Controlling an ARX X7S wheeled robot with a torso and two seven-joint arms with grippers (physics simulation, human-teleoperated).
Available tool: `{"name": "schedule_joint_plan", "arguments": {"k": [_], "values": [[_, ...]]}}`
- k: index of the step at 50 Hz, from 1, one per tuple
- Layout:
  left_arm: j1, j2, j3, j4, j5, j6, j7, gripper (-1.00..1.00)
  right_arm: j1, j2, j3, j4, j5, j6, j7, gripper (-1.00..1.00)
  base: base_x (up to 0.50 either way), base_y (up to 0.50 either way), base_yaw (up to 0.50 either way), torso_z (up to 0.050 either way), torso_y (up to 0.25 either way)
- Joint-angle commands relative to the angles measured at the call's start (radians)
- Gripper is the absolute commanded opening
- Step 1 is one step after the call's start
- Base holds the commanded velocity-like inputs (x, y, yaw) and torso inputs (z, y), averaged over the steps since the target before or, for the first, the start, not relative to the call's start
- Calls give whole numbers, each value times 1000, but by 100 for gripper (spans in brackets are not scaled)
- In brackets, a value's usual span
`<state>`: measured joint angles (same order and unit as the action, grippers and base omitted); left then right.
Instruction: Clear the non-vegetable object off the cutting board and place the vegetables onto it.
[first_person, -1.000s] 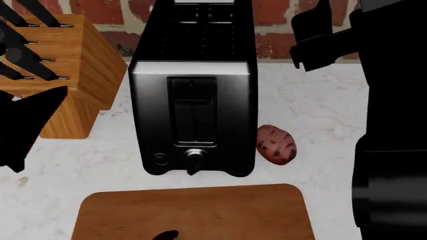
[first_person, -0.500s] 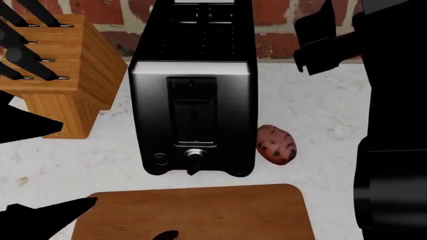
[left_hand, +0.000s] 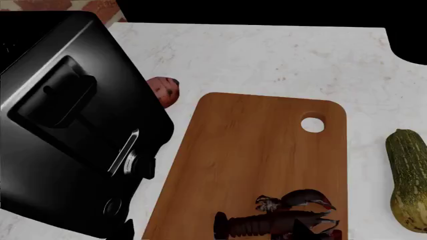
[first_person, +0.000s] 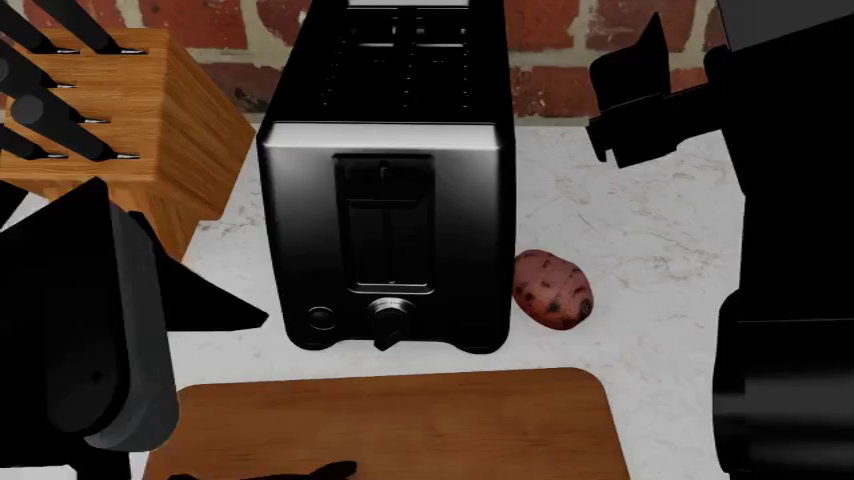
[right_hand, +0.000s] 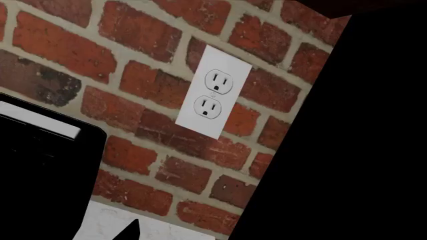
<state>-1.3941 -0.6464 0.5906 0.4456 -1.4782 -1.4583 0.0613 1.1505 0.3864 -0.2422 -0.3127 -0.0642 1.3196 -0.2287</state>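
The small dark red-brown lobster (left_hand: 280, 223) lies on the near end of the reddish-brown cutting board (left_hand: 260, 150). In the head view only a dark tip of the lobster (first_person: 324, 469) shows on the board (first_person: 427, 420). My left gripper (left_hand: 215, 234) is open above the lobster, and only its two dark fingertips (left_hand: 127, 230) show. The pinkish-red potato (first_person: 553, 288) lies beside the toaster, off the board. The green-yellow squash (left_hand: 408, 180) lies on the counter beside the board. My right gripper (right_hand: 213, 235) is raised toward the brick wall and looks open and empty.
A black toaster (first_person: 387, 200) stands just behind the board. A wooden knife block (first_person: 127, 130) stands at the back left. My left arm (first_person: 94, 350) covers the board's left corner. My right arm (first_person: 787, 300) fills the right edge. A wall outlet (right_hand: 213, 92) is on the brick wall.
My left arm has swung in from the left edge and now looms over the board's left side. The right gripper has shifted only slightly.
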Motion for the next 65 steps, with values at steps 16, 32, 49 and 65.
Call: {"name": "schedule_joint_plan", "arguments": {"k": [16, 32, 49, 65], "values": [[-56, 108, 157, 73, 123, 46, 224, 100, -32, -11, 43, -32, -15, 11, -28, 100, 0, 0, 0, 0, 0], [-87, 134, 282, 110, 234, 89, 348, 100, -49, -5, 52, -41, -11, 10, -28, 100, 0, 0, 0, 0, 0], [-136, 119, 503, 153, 467, 206, 543, 100, -76, -5, 73, -47, -5, 2, -25, 100, 0, 0, 0, 0, 0], [-136, 126, 612, 117, 593, 287, 599, 100, -94, -5, 85, -69, -3, 13, -23, 100, 0, 0, 0, 0, 0]]}}
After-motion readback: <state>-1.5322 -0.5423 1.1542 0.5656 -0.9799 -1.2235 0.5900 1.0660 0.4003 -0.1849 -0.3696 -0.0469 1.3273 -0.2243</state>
